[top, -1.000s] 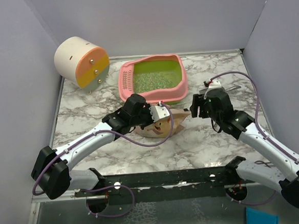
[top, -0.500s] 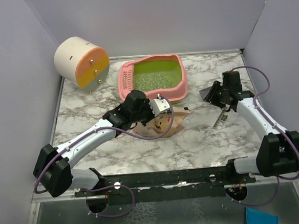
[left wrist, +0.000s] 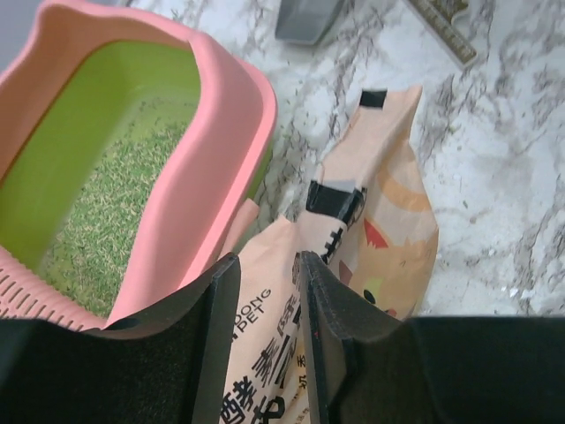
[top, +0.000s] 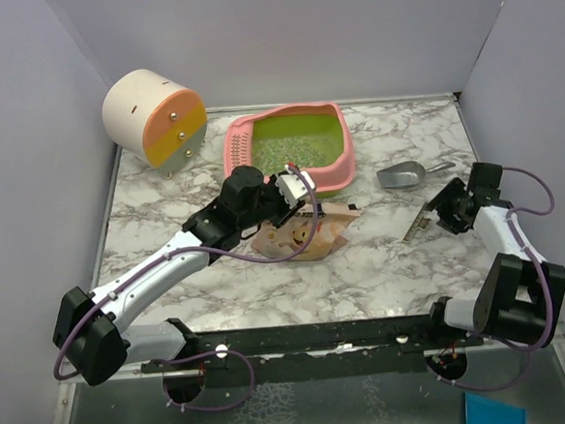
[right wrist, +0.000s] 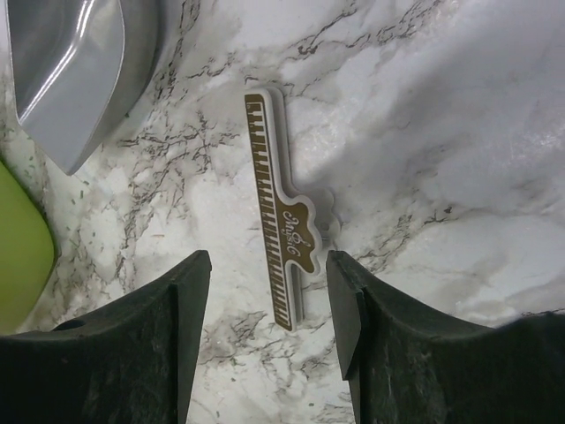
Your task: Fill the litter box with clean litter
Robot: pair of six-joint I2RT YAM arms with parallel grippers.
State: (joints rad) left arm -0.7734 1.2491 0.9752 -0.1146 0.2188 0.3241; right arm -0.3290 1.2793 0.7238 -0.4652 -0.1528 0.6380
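The pink litter box (top: pixel 344 159) with its lime-green basin stands at the back centre. Pale green-grey clean litter (top: pixel 293 151) covers its floor. In the left wrist view the box rim (left wrist: pixel 225 132) is at left, with litter (left wrist: pixel 106 212) inside. My left gripper (top: pixel 301 199) hovers by the box's near rim, over a beige cat-print pouch (top: pixel 304 235) that lies on the table. Its jaws (left wrist: pixel 267 265) stand narrowly open, with the pouch (left wrist: pixel 380 221) showing below the gap. My right gripper (top: pixel 438 211) is open at the right, above a brown-and-white comb-shaped clip (right wrist: pixel 287 238).
A grey scoop (top: pixel 401 176) lies right of the box, and its bowl (right wrist: pixel 71 71) shows in the right wrist view. The clip (top: pixel 417 224) lies on the marble near the scoop. A cream-and-orange cylinder (top: pixel 155 116) stands at the back left. Walls close in three sides.
My left gripper went from shut to open and drew back toward the box; the pouch now lies flat. My right arm swung from the pouch out to the right, uncovering the scoop.
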